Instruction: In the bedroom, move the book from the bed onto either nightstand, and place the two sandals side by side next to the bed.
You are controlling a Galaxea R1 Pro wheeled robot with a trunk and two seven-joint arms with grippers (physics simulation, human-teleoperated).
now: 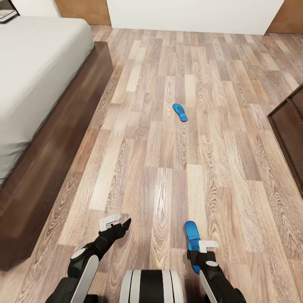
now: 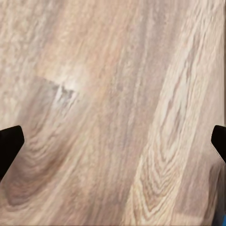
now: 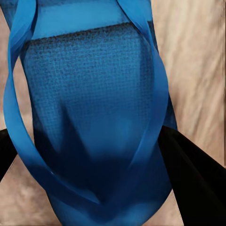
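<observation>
Carrying one sandal (image 1: pixel 191 235) toward the bed (image 1: pixel 38 75) looks like the step in hand, judged from the right gripper (image 1: pixel 194 257) being closed around it low at the near right of the floor (image 1: pixel 168 168). Best done by keeping the grip steady on the toe end, travelling left toward the dark bed frame, and setting the sole down flat, strap up, parallel to the frame with room left beside it for the partner. Worth fetching the second sandal (image 1: pixel 179 112) afterwards, lying alone on the planks farther off, near the middle of the room and well apart from the bed. In the right wrist view, blue sole and straps (image 3: pixel 94 117) sit squarely between the two dark jaws, which press in from either side near the toe, heel end projecting away. Left gripper (image 1: pixel 120 225) hovers over bare planks at the near left, jaws spread wide with nothing between them, only wood grain (image 2: pixel 113 113) there. At the far left corner, a dark nightstand (image 1: pixel 7 14) edge with something flat on top, too small to identify.
</observation>
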